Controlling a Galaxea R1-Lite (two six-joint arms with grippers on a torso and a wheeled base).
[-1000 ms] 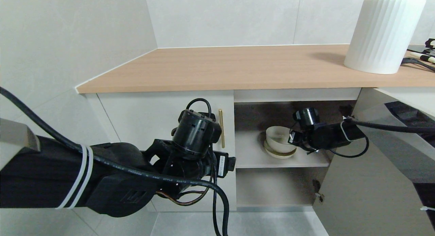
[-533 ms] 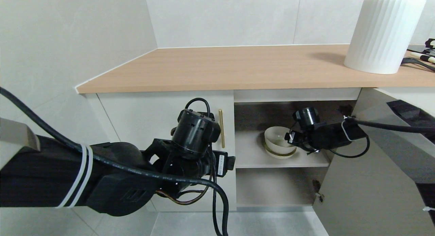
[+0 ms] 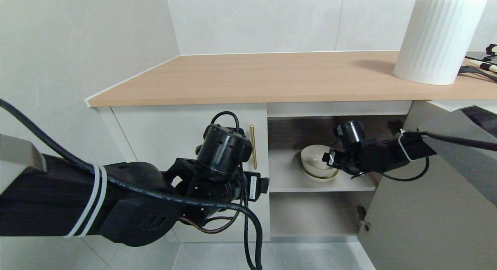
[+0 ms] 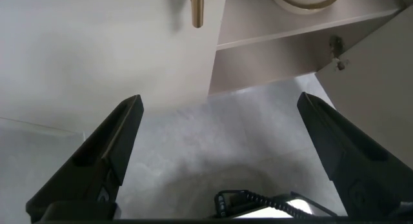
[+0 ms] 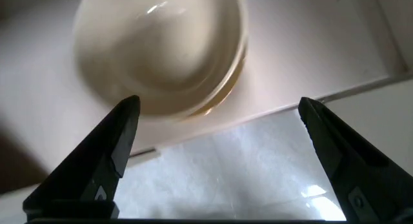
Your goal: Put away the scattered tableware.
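A cream bowl (image 3: 315, 161) sits in a gold-rimmed plate (image 3: 319, 177) on the middle shelf (image 3: 287, 180) of the open cabinet. My right gripper (image 3: 329, 159) is just to the bowl's right, inside the cabinet. The right wrist view has its fingers spread wide, open, with the bowl (image 5: 161, 50) and plate (image 5: 222, 98) beyond the right gripper (image 5: 219, 104) and nothing held. My left gripper (image 4: 221, 100) is open over the floor, in front of the closed left door, holding nothing.
The cabinet's right door (image 3: 427, 208) stands swung open toward me. The closed left door carries a gold handle (image 3: 252, 145). The lower shelf (image 3: 314, 213) is bare. On the wooden counter (image 3: 252, 77) stand a white ribbed canister (image 3: 438, 40) and some utensils (image 3: 481, 64).
The bowl has gone from tilted and raised to lying level in the plate. The right forearm has lifted slightly. The left arm has not moved.
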